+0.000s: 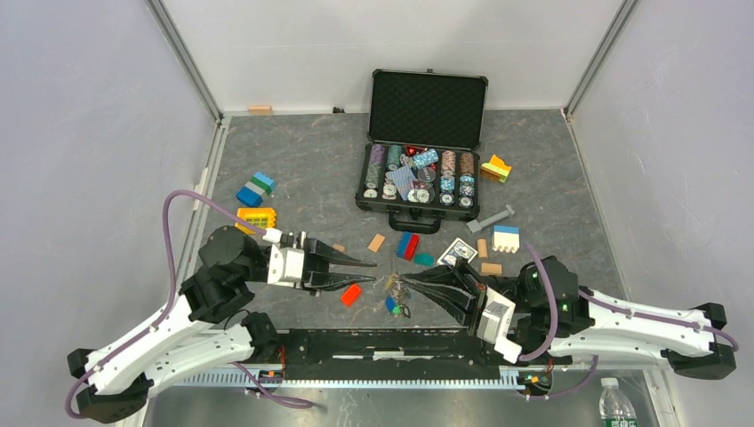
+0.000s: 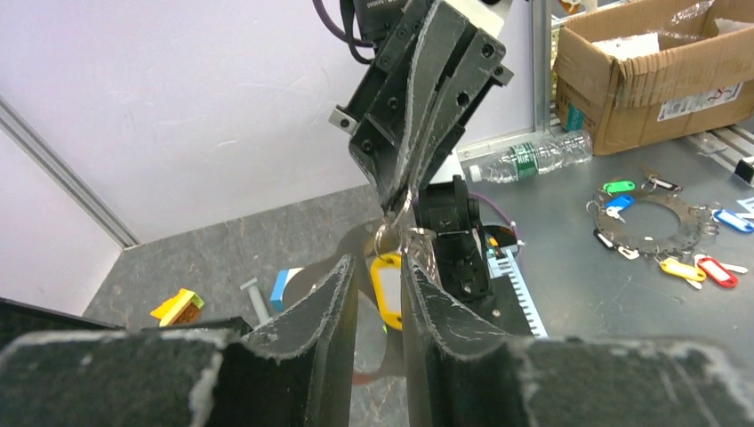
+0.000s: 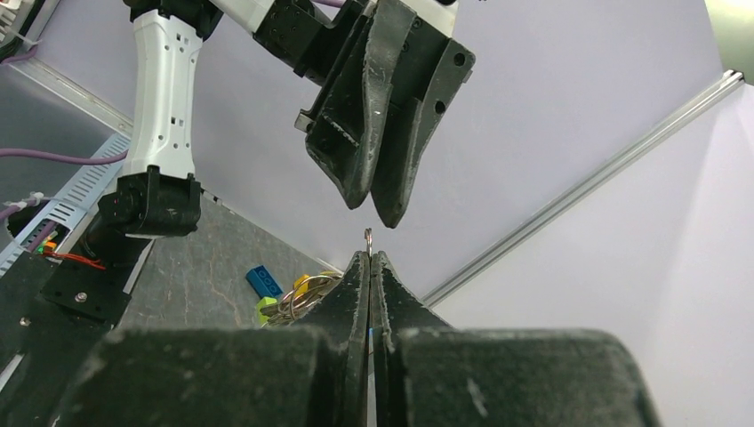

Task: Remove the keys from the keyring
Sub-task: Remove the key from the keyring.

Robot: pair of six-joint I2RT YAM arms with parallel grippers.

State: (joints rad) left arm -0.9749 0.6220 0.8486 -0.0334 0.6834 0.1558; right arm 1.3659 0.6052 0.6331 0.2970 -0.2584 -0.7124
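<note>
Chip case (image 1: 427,107) w/ lid up, blocks (image 1: 256,189), btl (image 1: 613,403)

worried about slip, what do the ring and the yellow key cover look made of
The thin silver wire keyring looks like bare metal: grey, with bright glints. The yellow oval key cover is probably plastic: flat even colour, rounded edges, no metallic shine.
</note>
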